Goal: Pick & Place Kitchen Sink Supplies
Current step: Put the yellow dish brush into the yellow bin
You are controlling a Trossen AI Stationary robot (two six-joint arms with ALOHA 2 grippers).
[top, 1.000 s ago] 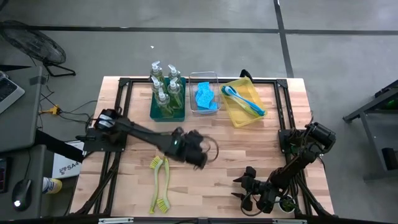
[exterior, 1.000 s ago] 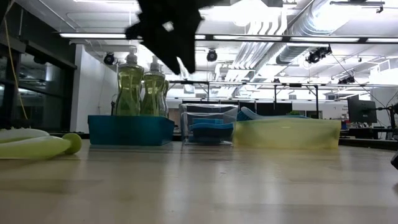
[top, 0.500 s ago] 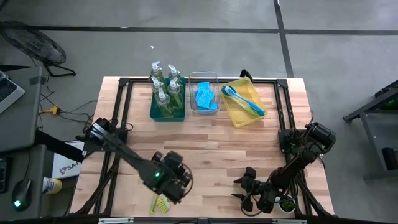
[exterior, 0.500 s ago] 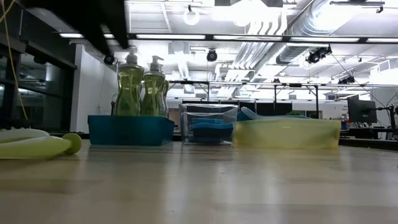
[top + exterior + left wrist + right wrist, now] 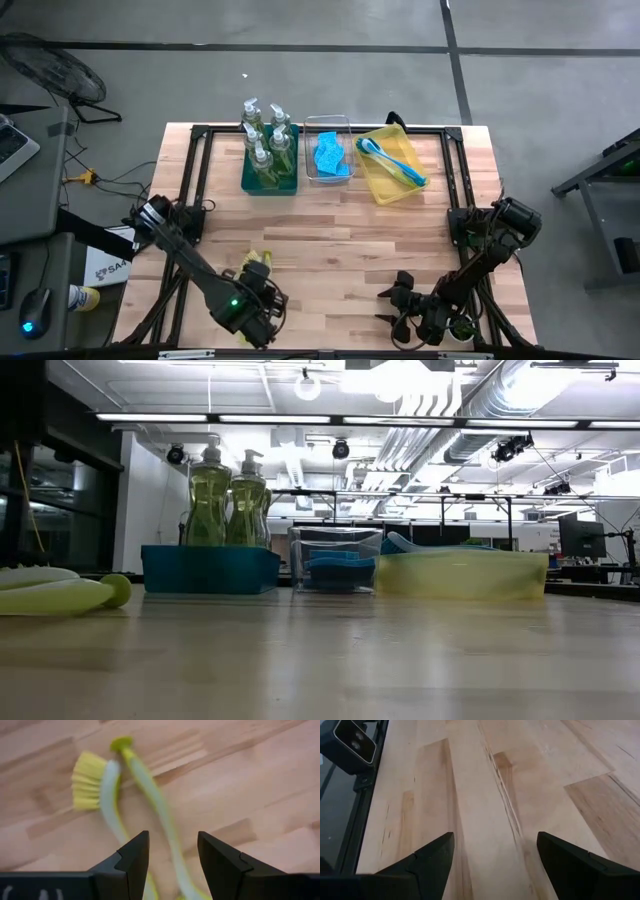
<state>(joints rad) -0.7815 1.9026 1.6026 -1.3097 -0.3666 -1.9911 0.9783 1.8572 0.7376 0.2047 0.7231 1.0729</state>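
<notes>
The left gripper (image 5: 172,857) hangs over the two yellow-green dish brushes (image 5: 125,815) at the table's near edge, well in front of the teal bin (image 5: 270,180). Its fingers are parted and hold nothing — one handle runs lengthwise between them, away from the wrist. The right gripper (image 5: 495,857) waits open, farther off. The teal bin holds soap bottles (image 5: 268,135), the clear bin (image 5: 328,125) blue sponges (image 5: 330,157), the yellow bin (image 5: 385,185) blue brushes (image 5: 395,160).

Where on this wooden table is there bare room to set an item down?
The broad wooden middle, between the three bins and the two grippers, lies bare. Crowded: the back edge, with the teal bin, clear bin and yellow bin; the front-left yellow-green dish brushes.
</notes>
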